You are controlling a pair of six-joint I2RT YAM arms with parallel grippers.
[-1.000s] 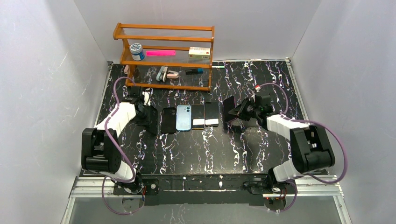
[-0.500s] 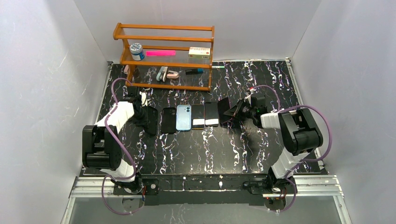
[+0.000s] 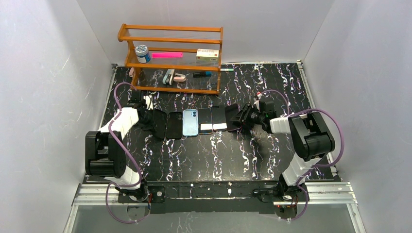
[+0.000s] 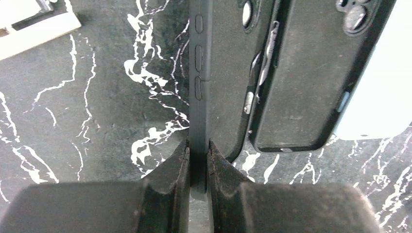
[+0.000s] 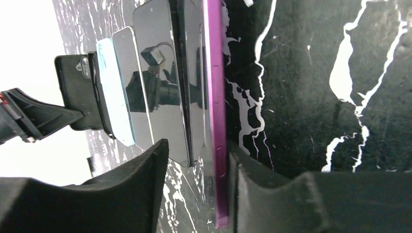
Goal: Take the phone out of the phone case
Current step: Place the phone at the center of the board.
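Now, L gripper (image 4: 198, 150): pinched tight on the thin edge of a dark case (image 4: 198, 73); nothing loose btwn the fingers.
Case: tipped up on its side at the left end of the row, just beside a flat black case (image 3: 175, 125).
R gripper (image 5: 197, 155): jaws partway apart, gap on one side.
Phone (image 5: 214, 73): purple-rimmed, on its long edge btwn the R fingers, against one finger, at the row's right end.
Row: pale-blue phone (image 3: 191, 122) and two dark-screen phones (image 3: 213, 120) flat on the marble table (image 3: 218, 155).
Back: wooden shelf (image 3: 170, 48).
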